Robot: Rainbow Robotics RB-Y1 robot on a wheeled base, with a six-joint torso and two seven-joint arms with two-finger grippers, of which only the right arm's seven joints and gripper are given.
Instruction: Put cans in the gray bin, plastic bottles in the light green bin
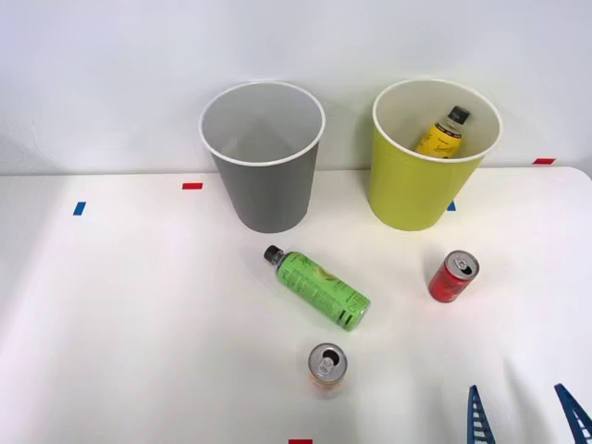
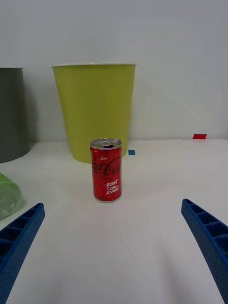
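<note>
**Red can stands ahead of your open claw; one bottle already binned**

Your right claw (image 1: 525,416) is spread wide with nothing between its blue ribbed fingers (image 2: 19,237), low over the surface (image 1: 139,305) near its front right corner. In the wrist view the fingers sit apart at the two corners, and the red can (image 2: 106,169) stands upright straight ahead of them, well clear of both, with its pull-tab top facing up.

In the front view you see that red can (image 1: 452,277) toward the right side of the surface, in front of the light green bin (image 1: 421,185). That bin stands at the back edge, right of centre, and the yellow-label bottle (image 1: 443,132) leans inside it, black cap upward. The gray bin (image 1: 264,180) stands beside it to the left, also at the back edge, apart from the green one.

The green-wrap bottle (image 1: 317,286) lies on its side near the middle of the surface, its black cap pointing toward the gray bin. The orange can (image 1: 326,366) stands upright just in front of that bottle, close to the front edge, apart from it.

Small red and blue tape marks (image 1: 192,186) sit along the edges of the surface.
</note>
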